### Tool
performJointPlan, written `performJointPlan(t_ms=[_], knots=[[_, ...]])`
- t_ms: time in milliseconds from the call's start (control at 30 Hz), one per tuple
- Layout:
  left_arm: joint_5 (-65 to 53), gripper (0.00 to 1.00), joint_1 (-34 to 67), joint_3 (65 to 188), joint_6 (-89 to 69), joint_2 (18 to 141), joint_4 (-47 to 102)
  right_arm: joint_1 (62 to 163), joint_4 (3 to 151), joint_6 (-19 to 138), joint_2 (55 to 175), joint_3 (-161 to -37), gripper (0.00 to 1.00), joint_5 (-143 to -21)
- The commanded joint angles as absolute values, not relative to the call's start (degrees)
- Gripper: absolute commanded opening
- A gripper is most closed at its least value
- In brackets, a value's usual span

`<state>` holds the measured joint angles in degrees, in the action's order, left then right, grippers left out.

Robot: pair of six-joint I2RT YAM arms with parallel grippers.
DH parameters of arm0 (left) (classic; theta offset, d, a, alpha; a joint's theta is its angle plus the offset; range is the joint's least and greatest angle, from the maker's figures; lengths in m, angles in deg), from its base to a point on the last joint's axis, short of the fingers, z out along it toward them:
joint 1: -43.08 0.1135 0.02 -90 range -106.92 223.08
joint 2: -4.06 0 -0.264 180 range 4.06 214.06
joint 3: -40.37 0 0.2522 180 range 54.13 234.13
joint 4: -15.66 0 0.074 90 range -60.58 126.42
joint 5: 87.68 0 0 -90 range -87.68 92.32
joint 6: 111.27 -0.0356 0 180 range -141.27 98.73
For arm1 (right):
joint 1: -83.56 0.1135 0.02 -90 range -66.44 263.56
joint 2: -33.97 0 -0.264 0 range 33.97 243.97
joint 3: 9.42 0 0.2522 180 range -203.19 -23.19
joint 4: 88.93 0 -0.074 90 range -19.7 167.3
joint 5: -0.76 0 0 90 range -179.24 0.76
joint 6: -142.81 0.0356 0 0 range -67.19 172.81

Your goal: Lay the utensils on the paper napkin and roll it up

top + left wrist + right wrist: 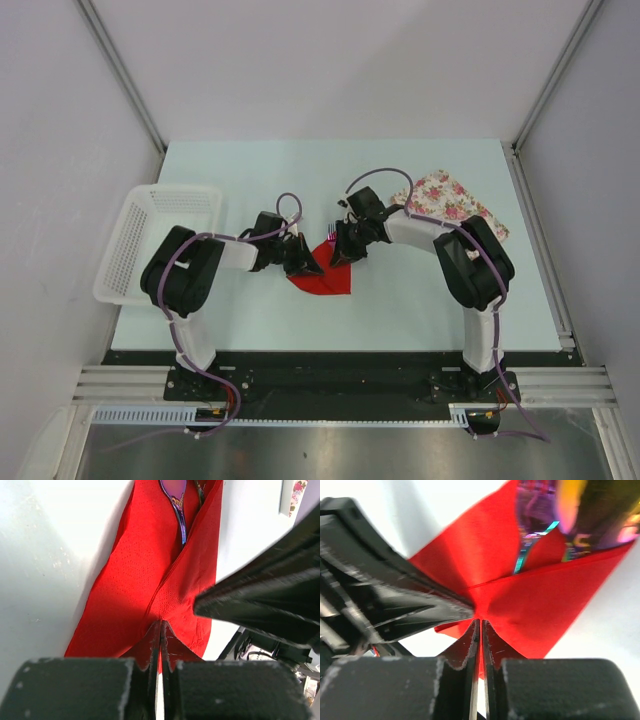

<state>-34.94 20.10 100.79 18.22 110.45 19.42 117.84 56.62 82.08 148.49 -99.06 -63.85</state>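
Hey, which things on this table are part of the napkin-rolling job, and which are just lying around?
Job: red paper napkin, utensils on it, left gripper and right gripper pinching it.
Lying about: white basket, floral cloth.

Red napkin (325, 281), floral cloth (452, 200), white basket (150, 220)

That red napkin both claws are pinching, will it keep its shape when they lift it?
Probably not: the paper napkin folds and creases where the left gripper and right gripper pinch it, so it looks floppy. It seems thin and light, and may tear if pulled hard.
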Motion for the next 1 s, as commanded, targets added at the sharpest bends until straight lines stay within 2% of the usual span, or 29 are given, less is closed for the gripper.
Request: performJointPlan(t_ms=[0, 533, 633, 767, 967], knots=[[-30.9, 0.03, 19.9, 101.0, 15.4, 110.6, 21.4, 118.5, 58.8, 81.8, 145.2, -100.2, 0.09, -63.1], [-31.8, 0.05, 20.0, 100.3, 15.1, 109.7, 20.7, 118.7, 55.5, 78.7, 154.0, -100.3, 0.03, -70.4], [-34.4, 0.11, 20.4, 97.9, 16.2, 107.3, 16.3, 118.7, 54.5, 78.0, 154.4, -99.8, 0.01, -71.6], [-41.1, 0.27, 20.1, 95.8, 19.9, 103.4, 5.5, 118.2, 56.2, 77.9, 153.5, -98.4, 0.01, -68.9], [-44.0, 0.27, 18.0, 94.2, 23.9, 103.3, 1.2, 117.5, 57.5, 78.6, 153.7, -98.2, 0.01, -66.1]])
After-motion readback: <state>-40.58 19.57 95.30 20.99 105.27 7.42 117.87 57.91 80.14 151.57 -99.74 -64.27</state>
